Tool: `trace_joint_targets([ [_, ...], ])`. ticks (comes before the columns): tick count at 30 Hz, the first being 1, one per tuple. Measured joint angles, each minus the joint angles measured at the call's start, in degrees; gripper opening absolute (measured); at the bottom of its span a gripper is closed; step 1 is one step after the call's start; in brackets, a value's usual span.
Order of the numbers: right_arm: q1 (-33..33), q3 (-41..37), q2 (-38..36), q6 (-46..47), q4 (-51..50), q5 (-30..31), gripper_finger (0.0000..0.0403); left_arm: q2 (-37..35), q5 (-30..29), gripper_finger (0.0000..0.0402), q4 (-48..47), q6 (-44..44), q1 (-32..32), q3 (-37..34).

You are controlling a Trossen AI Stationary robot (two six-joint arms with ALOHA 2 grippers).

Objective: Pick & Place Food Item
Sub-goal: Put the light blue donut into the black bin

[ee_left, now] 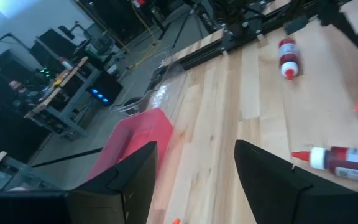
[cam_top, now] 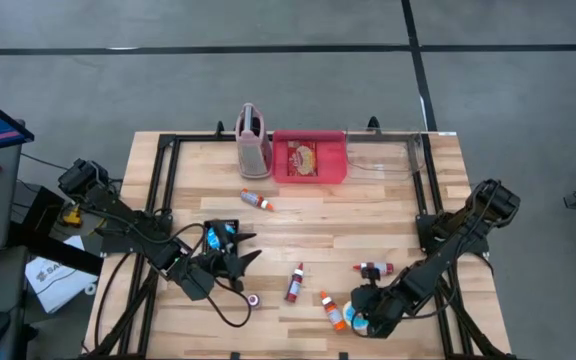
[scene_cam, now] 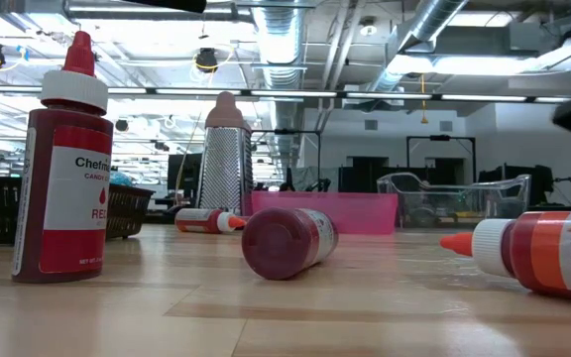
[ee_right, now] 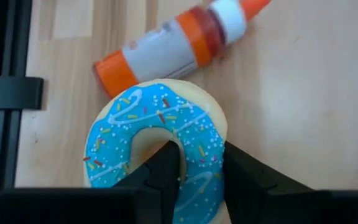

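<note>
Right gripper [ee_right: 199,177] low at the near right part of the table, pointing steeply down. Its two fingers [ee_right: 166,171] are pinched across the ring of a blue-iced donut [ee_right: 157,140]: one finger stands in the hole, the other on the outer edge, the ring wall between them. So clenched on the donut; whether it is lifted clear of the wood yet, cannot tell.

The donut fans out ahead of the fingertips, face up toward the wrist camera. No long axis to speak of: it is round, gripped across one side of the ring.

Orange-capped bottle [ee_right: 173,46] lies on its side just beyond the donut, on the far side from the fingers, nearly touching its rim. Its long axis runs crosswise to the fingers.

Left gripper [cam_top: 230,262] hangs idle above the near left of the table, fingers [ee_left: 132,180] spread with nothing between them.

Pink tray [cam_top: 310,160] sits at the far edge, well apart from the right fingers, up-table and toward the middle. Judgement: if that is the drop point, the carry goes away from the near edge and past the scattered bottles. Right arm owns the move; it already has the donut.
</note>
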Motion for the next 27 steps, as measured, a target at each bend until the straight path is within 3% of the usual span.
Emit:
trace_joint_targets([
  [6,-0.17,9.56,0.0,-6.53,-12.83,7.21,0.0098,0.0,-1.7,0.0208,1.45,-0.02,0.0,0.0],
  [13,-0.15,18.75,-0.02,-18.89,-23.48,25.06,0.0098,0.0,1.04,0.0208,10.79,-0.19,0.0,0.0],
  [20,-0.94,20.46,-0.07,-31.68,-24.07,40.62,0.0098,0.0,12.31,0.0234,18.93,-1.04,0.0,0.0],
  [27,-3.48,20.46,-0.07,-45.08,-17.13,50.07,0.0098,0.23,21.82,0.0289,22.05,-2.63,2.28,0.0],
])
